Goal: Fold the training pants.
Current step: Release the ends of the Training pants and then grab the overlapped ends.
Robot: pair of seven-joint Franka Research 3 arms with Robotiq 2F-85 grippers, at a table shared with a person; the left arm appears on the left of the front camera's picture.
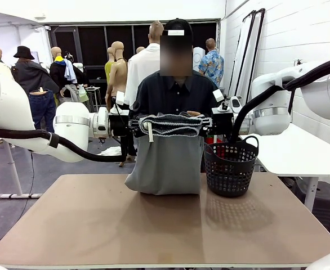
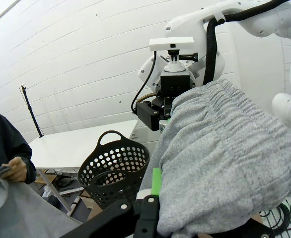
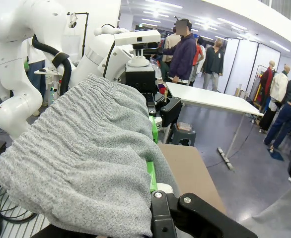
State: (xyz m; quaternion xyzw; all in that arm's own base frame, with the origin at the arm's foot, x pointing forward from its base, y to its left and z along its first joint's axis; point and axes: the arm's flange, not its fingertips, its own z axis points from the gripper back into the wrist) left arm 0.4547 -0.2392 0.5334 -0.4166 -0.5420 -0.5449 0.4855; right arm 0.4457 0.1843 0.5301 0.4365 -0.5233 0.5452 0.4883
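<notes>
i have the training pants (image 1: pixel 166 160) hanging in the middle of the frame in my front view. the gathered waistband is stretched level between my two pincers. the left gripper (image 1: pixel 133 124) is pressed together on the waistband's left end, and the right gripper (image 1: pixel 209 121) pinches its right end. in both wrist views the grey knit bunches over the fingers, with a green pad (image 2: pixel 157 179) showing beside it. the cloth drops straight down and its lower edge touches the table (image 1: pixel 86 225). the black mesh basket (image 1: pixel 230 167) stands just right of the pants on the table. a person stands right behind the pants. in the lower left of the left wrist view their hand (image 2: pixel 16 169) grips grey cloth.
</notes>
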